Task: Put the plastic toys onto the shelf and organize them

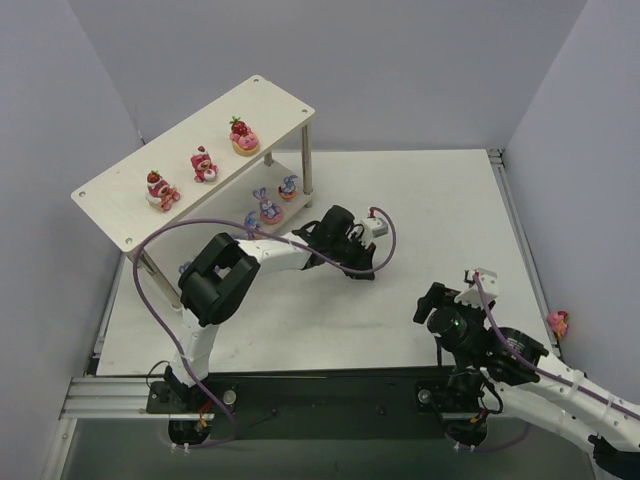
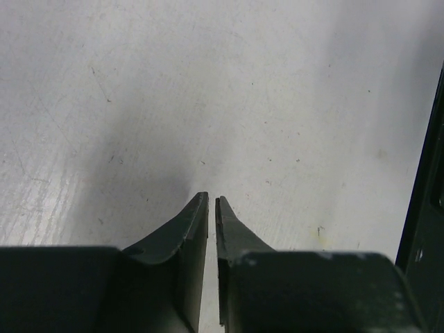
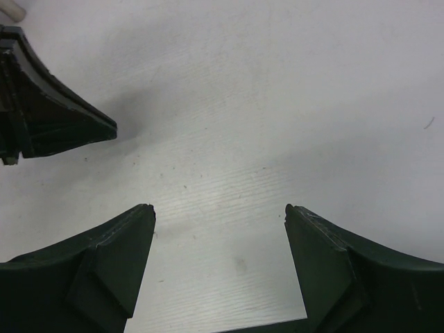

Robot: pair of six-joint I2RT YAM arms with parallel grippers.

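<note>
Pale grey walls (image 1: 400, 60) enclosed a white tabletop (image 1: 430, 220), with the shelf (image 1: 275, 100) at its far left.

Three red-pink bears (image 1: 204, 164) stood in a row on the shelf's top board, and purple-blue bunnies (image 1: 270, 209) on the lower one. A pink-yellow figure (image 1: 557, 322) lay beyond the tabletop's right edge. The left pincer (image 2: 212, 202) was clenched on nothing just above the tabletop. The right pincer (image 3: 219, 209) hung released and empty.

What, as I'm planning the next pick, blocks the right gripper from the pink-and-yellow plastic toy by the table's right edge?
No visible object; the right gripper points away from the pink-and-yellow toy, its own wrist between.
</note>
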